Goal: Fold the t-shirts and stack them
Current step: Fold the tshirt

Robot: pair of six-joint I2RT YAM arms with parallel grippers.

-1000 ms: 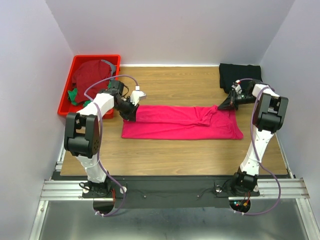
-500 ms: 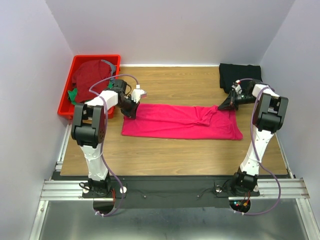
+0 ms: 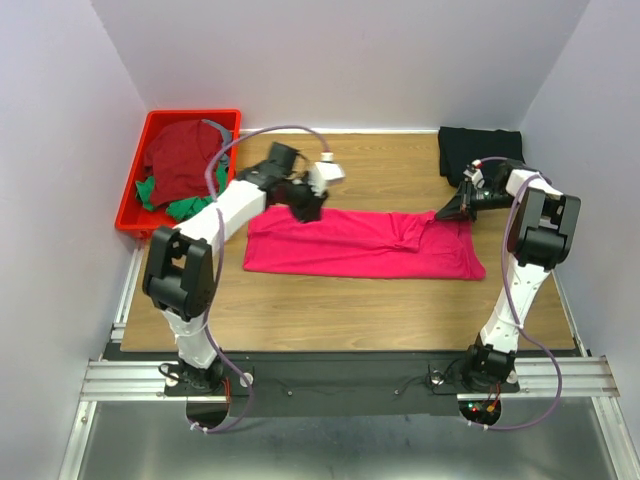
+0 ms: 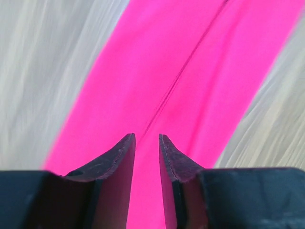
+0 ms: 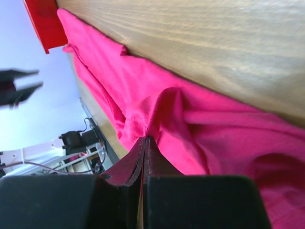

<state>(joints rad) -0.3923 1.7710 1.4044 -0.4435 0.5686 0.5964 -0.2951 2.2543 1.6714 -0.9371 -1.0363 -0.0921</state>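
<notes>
On the wooden table (image 3: pixel 330 300), just beyond the two arm bases, a bright pink-red t-shirt (image 3: pixel 360 250) is lying flat as a long band folded lengthwise, running left to right between the arms. Its sleeves and collar cannot be made out from above.

The left gripper (image 3: pixel 312 205) is hovering over the far left part of the band. In the left wrist view the left gripper (image 4: pixel 145 136) is showing its fingers (image 4: pixel 119 157) parted by a narrow slit with nothing between them. The pink-red t-shirt (image 4: pixel 190 95) is stretching away beneath, a fold line running down its middle, while the wood on either side is smeared with blur.

At the band's far right corner the right gripper (image 3: pixel 440 213) is sitting low on the cloth. The right wrist view shows the right gripper (image 5: pixel 145 139) pressed tight together on a raised ridge of the pink-red t-shirt (image 5: pixel 214 129) — the fabric is puckering upward at the pinch, and how much cloth is caught inside is hidden by the fingers.

Farther back, a black t-shirt (image 3: pixel 480 150) is lying folded in the far right corner, its near edge partly covered by the right arm. In the far left corner a red bin (image 3: pixel 190 113) is holding a dark red t-shirt (image 3: pixel 180 160) and a green t-shirt (image 3: pixel 185 207) — the green one is only peeking out from beneath the red.
</notes>
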